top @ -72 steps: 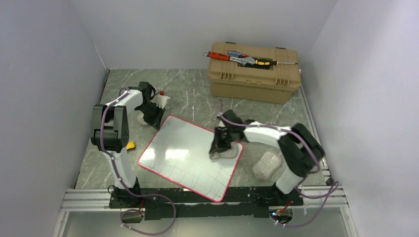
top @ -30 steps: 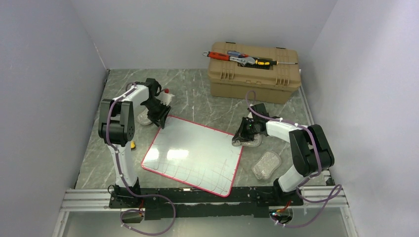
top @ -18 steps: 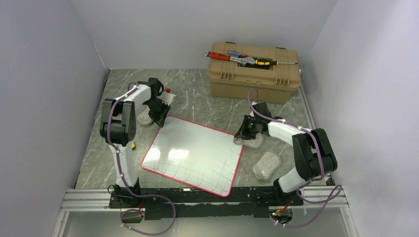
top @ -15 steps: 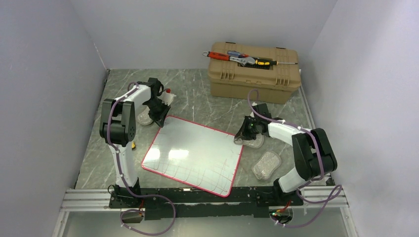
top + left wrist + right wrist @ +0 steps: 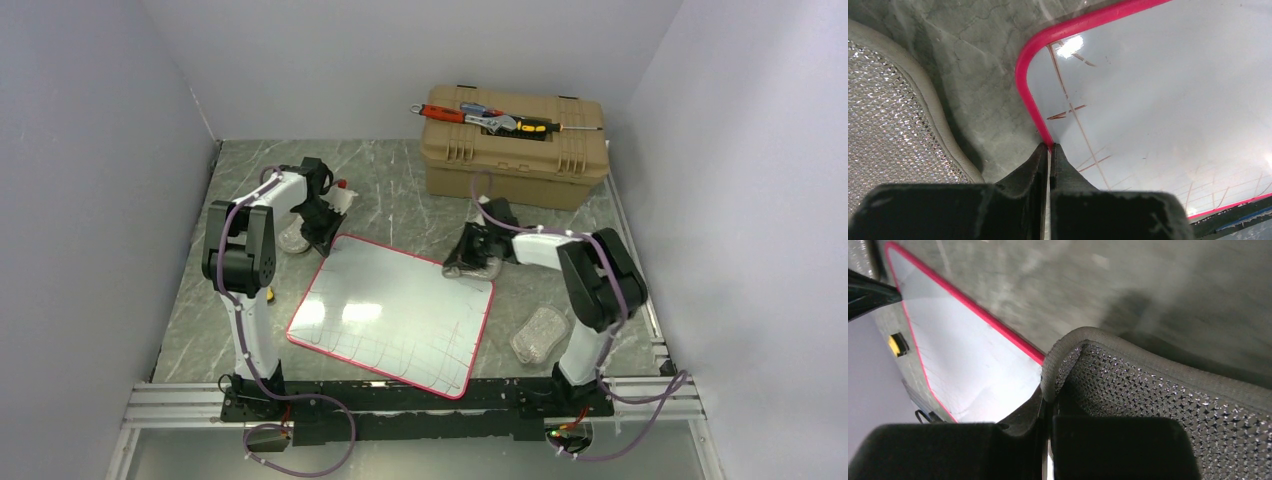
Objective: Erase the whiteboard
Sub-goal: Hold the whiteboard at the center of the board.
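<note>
1. lying flat on the grey marbled bench [image 5: 400, 200], the whiteboard [image 5: 400, 300] sits between the two arms, turned a little askew, with its thin red rim showing all round.
2. thin reddish pen lines cross the board's near edge and its left side; the far part of the surface looks glossy and clean.
3. the left end effector [image 5: 1049, 146] is clenched on the red rim just beside the board's far left corner, its fingertips pinching the edge.
4. the right end effector [image 5: 1048, 397] is clenched on the trimmed edge of a silver mesh pad [image 5: 1158, 405], which sits at the board's far edge near the right corner, against the rim.
5. a second mesh pad [image 5: 540, 333] lies on the bench to the right of the board, apart from it.
6. a third mesh pad [image 5: 888, 120] lies on the bench just beside the pinched corner.
7. a tan toolbox [image 5: 515, 160] stands at the far side of the bench, well apart from the board, with a red-handled wrench [image 5: 465, 115] and a yellow-and-black screwdriver [image 5: 545, 126] on its lid.
8. a small yellow object [image 5: 265, 295] lies by the left arm, too small to identify.
</note>
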